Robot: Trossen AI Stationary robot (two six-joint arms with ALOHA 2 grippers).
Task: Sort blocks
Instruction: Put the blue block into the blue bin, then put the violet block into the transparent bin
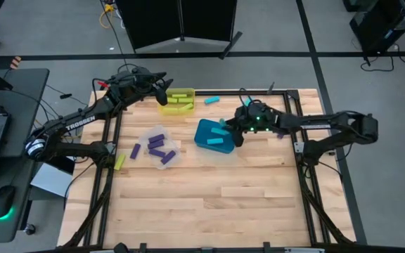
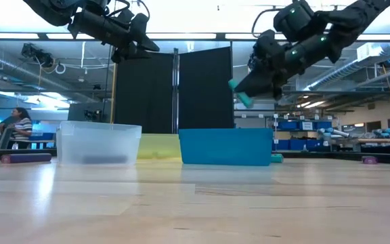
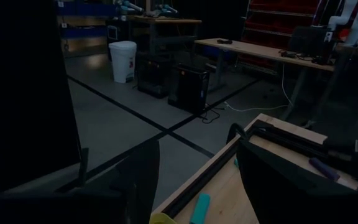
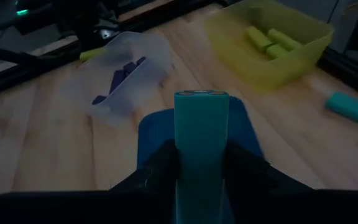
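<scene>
The right gripper [image 4: 201, 165] hangs in the air above the teal bin [image 1: 215, 135], its fingers clamped on a cyan block [image 4: 201, 134] that stands out ahead of the fingertips. Directly beneath that gripper, more cyan blocks [image 1: 217, 139] lie inside the teal bin. Ahead of it and off to one side sits the clear bin [image 4: 132, 74] holding purple blocks [image 4: 122, 78]; ahead to the other side sits the yellow bin [image 4: 272, 43] holding yellow-green blocks [image 4: 269, 40]. A loose cyan bar [image 4: 352, 109] lies on the table [image 1: 209, 197] just beside the yellow bin. The left gripper [image 1: 162, 90] hangs raised at the yellow bin's far edge, its fingers [image 3: 143, 180] apart and holding nothing. A stray yellow-green bar [image 1: 120, 161] and a stray purple bar [image 1: 136, 150] lie on the table beside the clear bin, well apart from both grippers.
</scene>
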